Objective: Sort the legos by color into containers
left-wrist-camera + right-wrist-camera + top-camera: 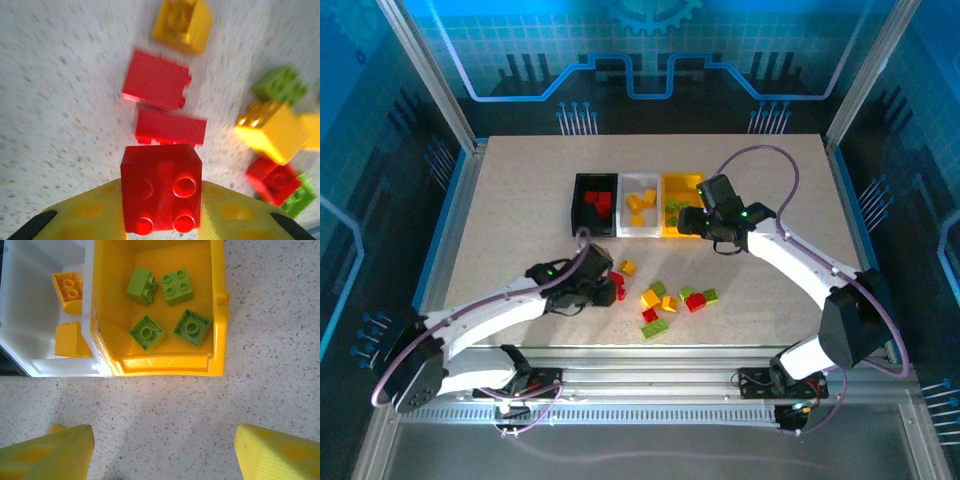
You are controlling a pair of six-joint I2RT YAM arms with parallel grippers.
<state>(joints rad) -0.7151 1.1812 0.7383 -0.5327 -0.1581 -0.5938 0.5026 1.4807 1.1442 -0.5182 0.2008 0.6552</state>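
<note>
My left gripper is shut on a square red lego, which sits between its yellow fingers just above the table. In the top view the left gripper is at the left end of the loose pile of legos. Ahead of it lie two more red bricks, a yellow one and a green one. My right gripper stands open with nothing between its fingers, just in front of the yellow container, which holds several green legos.
The three containers stand in a row at the table's middle back: black with red bricks, white with yellow bricks, and yellow. The right arm arcs over the table's right side.
</note>
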